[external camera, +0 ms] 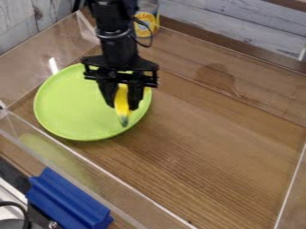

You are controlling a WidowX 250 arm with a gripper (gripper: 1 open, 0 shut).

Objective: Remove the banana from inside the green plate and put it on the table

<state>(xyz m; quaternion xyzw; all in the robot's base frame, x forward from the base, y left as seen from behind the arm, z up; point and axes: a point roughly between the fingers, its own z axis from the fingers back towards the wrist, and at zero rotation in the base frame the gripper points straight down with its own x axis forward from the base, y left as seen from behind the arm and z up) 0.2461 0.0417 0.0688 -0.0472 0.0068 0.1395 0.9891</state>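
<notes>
Fingers (114, 88) of the black gripper (121, 97) are clamped on the banana (122, 104), which hangs nearly upright between them with its dark tip pointing down, over the right edge of the green plate (66, 106) and seemingly lifted clear of it. The arm rises from the gripper toward the top of the view. The plate lies on the brown wood-grain table (216, 134), a yellow can (145, 23) stands behind, and a blue object (66, 204) sits outside the clear wall at lower left.
</notes>
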